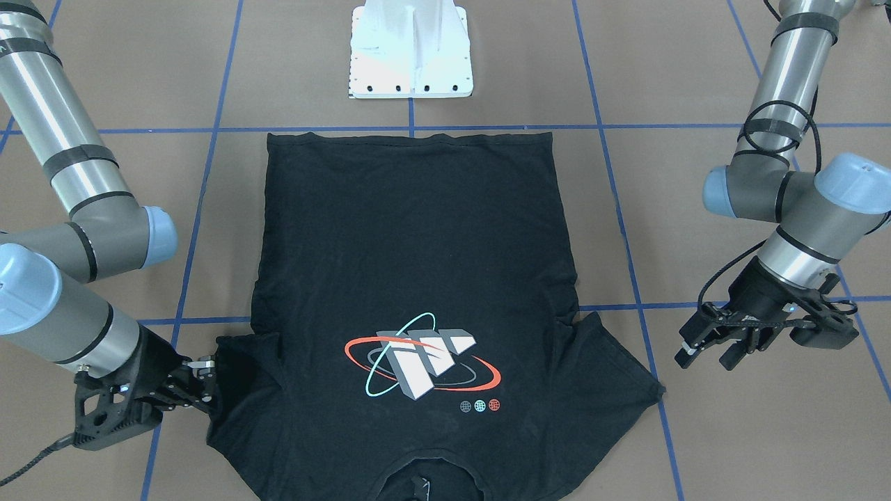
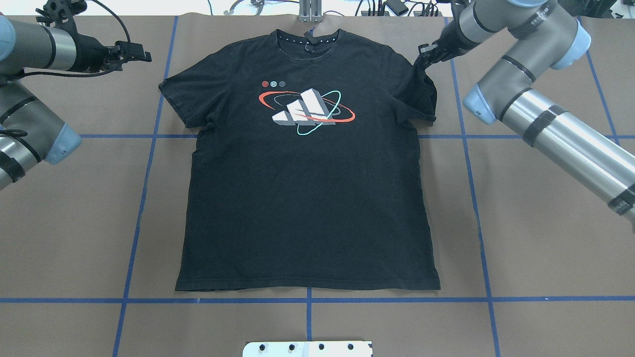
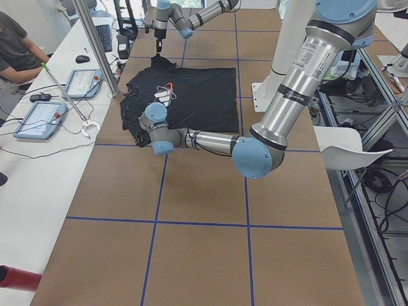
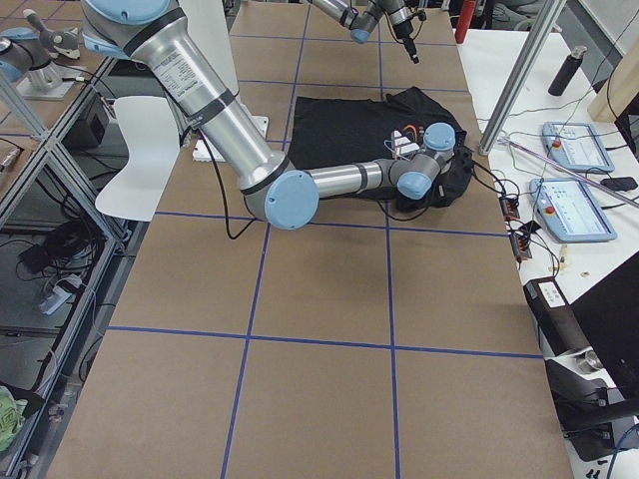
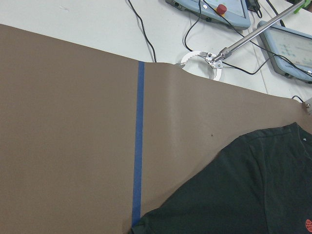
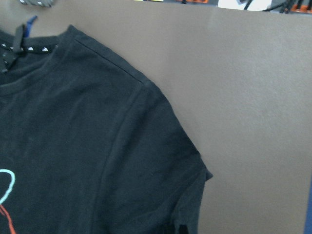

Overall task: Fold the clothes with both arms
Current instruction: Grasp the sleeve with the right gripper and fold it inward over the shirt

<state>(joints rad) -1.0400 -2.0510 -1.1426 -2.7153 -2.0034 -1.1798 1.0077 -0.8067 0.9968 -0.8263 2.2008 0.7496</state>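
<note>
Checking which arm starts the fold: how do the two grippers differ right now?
The right gripper touches the T-shirt at a sleeve edge; the left gripper hangs apart from the T-shirt. The left gripper's jaws look spread; the right gripper's are shut. Both are black, at the collar end.

T-shirt (image 2: 307, 198): black all over. Chest graphic (image 2: 305, 106): white-and-grey blocks, with one red and one teal ellipse round them. Three small dots (image 2: 273, 84) at its 10 o'clock in the overhead view: red, teal, grey. Table (image 2: 545, 248): brown, gridded with blue tape lines. Left arm (image 2: 25, 47) and right arm (image 2: 560, 134): grey tubes, light-blue caps, black bands. Left pincer (image 1: 704, 358) and right pincer (image 2: 422, 55): black. Base (image 1: 411, 56): white.
</note>
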